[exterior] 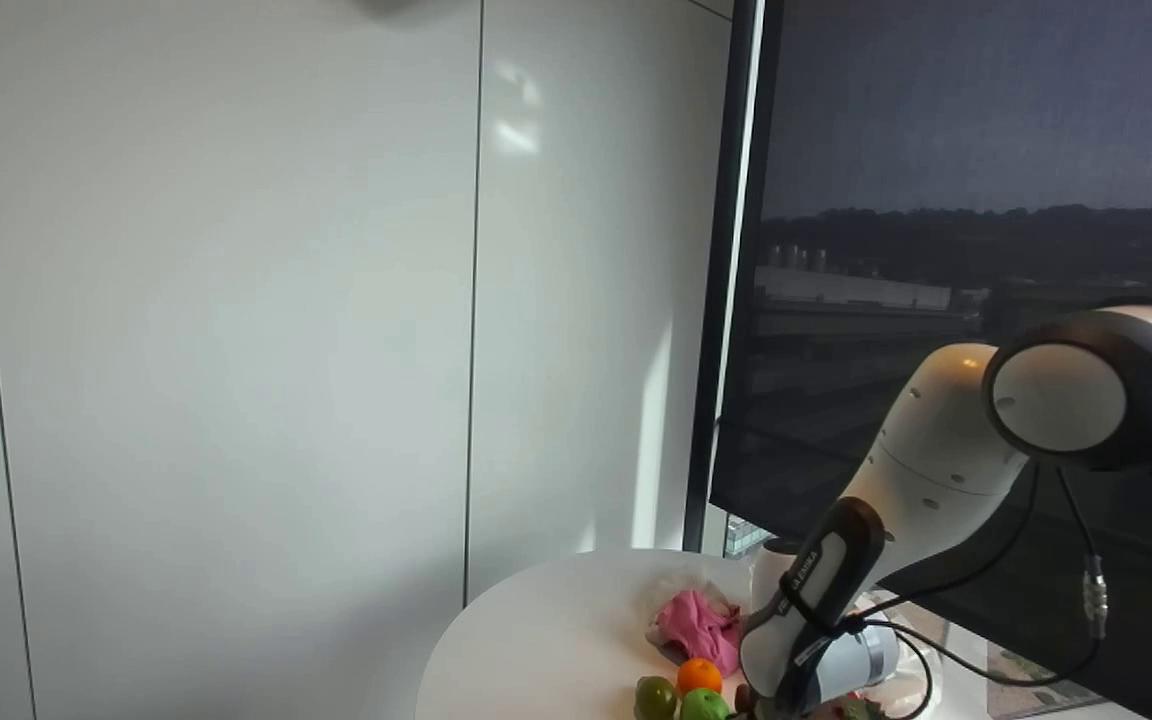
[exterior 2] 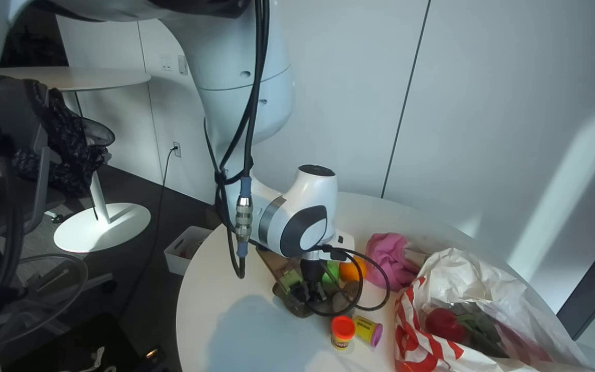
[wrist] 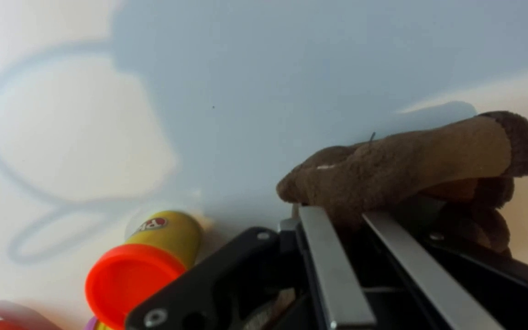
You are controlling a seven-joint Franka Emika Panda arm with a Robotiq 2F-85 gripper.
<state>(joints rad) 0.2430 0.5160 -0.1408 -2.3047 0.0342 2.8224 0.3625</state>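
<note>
My gripper (wrist: 343, 214) is closed around part of a brown plush toy (wrist: 374, 169) in the wrist view. The fingers stand a little apart with the brown fabric between their tips. The toy's tan-and-brown limb sticks out to the right, low over the white table. In an exterior view the gripper (exterior 2: 314, 295) points down at the table, with the toy (exterior 2: 295, 302) around its tips, partly hidden by fingers and cables. A yellow tub with an orange-red lid (exterior 2: 343, 330) stands close by; it also shows in the wrist view (wrist: 131, 282). A purple-lidded yellow tub (exterior 2: 367, 330) lies beside it.
An orange (exterior: 699, 678), a green apple (exterior: 704, 705) and a dark green fruit (exterior: 655, 698) sit near the gripper. A pink cloth (exterior 2: 393, 258) lies behind. A red-and-white plastic bag (exterior 2: 463, 279) holds a red item. The round table's edge (exterior 2: 179, 310) curves nearby; cables loop beside the gripper.
</note>
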